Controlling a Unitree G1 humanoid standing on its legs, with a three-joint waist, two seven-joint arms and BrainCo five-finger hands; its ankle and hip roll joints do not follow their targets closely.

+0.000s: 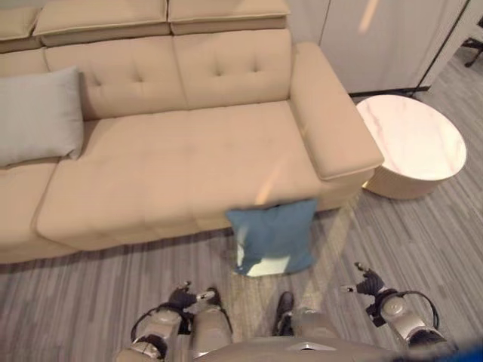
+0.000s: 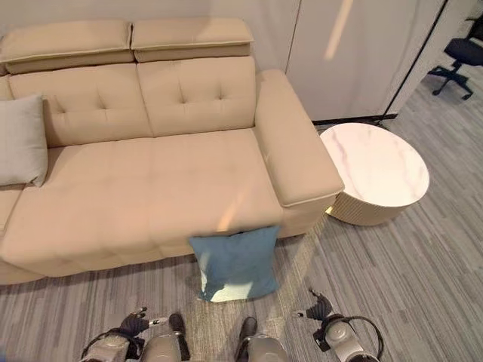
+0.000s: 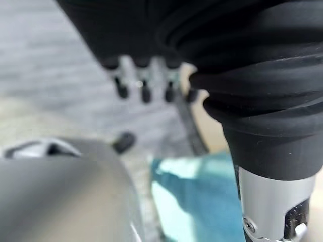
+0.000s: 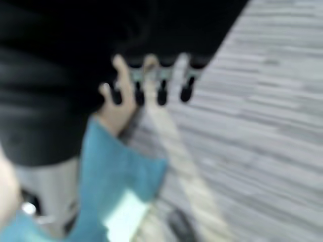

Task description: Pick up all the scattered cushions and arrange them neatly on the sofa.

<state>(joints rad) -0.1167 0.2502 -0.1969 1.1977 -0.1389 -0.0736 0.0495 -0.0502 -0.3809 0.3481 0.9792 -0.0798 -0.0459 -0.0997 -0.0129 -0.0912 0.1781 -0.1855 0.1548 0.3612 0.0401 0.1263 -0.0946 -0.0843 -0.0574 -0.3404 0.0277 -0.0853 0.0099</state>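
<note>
A blue cushion stands on the grey floor, leaning against the front of the beige sofa. It lies ahead of and between both hands, apart from their fingers. The left hand and right hand hang low with fingers loosely spread, holding nothing. A grey cushion rests on the sofa seat.

Head eyes down—both share sofa.

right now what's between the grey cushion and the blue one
In the left eye view, bare beige sofa seat stretches from the grey cushion to its front edge, where the blue cushion leans on the floor.
</note>
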